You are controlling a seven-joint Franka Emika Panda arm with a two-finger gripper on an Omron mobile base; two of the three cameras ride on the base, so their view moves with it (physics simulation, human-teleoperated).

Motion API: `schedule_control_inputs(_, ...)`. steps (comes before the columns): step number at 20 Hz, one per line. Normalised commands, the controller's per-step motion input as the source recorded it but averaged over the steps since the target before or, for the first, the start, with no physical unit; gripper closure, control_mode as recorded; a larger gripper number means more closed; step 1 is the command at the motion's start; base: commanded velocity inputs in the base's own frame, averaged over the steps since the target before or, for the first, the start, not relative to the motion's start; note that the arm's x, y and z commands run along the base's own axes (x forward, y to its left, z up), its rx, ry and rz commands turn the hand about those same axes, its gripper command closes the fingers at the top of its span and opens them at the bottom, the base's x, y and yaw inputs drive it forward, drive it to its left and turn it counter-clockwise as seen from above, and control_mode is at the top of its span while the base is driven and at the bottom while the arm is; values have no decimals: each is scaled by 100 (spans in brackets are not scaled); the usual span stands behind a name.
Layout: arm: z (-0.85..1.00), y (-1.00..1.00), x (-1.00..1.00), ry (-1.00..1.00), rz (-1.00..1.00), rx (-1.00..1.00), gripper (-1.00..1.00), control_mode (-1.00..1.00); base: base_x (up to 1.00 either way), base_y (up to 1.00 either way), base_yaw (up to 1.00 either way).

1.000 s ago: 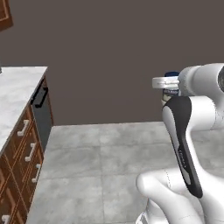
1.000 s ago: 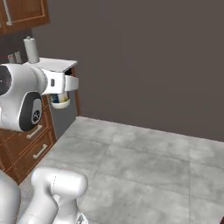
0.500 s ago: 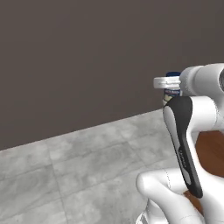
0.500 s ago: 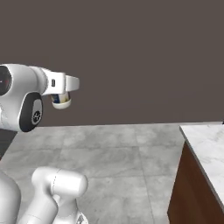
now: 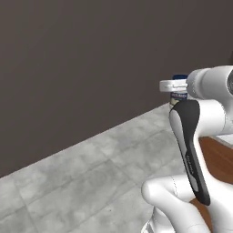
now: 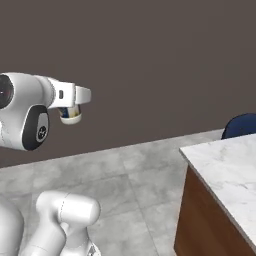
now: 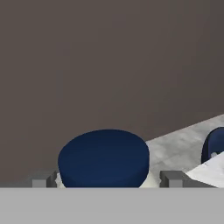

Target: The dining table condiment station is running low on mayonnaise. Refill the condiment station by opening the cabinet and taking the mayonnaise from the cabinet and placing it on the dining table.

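The pincer (image 7: 105, 181) grips the mayonnaise jar (image 7: 104, 158), one finger on each side of it, at the bottom centre of the hand view. In the right base view the jar (image 6: 70, 114) hangs high at the left, well apart from the marble bench (image 6: 225, 172) whose near edge and corner sit at the lower right. A navy chair (image 6: 241, 125) stands behind it. Grey tiled floor (image 5: 82, 182) lies open between.
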Motion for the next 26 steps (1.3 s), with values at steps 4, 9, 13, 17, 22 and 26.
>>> schedule_control_inputs(4,0,0,0,0,0,0,100,100,36,-25,-56)
schedule_control_inputs(9,0,0,0,0,0,0,100,100,11,-31,-63)
schedule_control_inputs(13,0,0,0,0,0,0,100,100,11,-23,-62)
schedule_control_inputs(17,0,0,0,0,0,0,100,100,13,-6,-59)
schedule_control_inputs(22,0,0,0,0,0,0,100,100,9,24,-46)
schedule_control_inputs(26,0,0,0,0,0,0,100,100,9,85,-29)
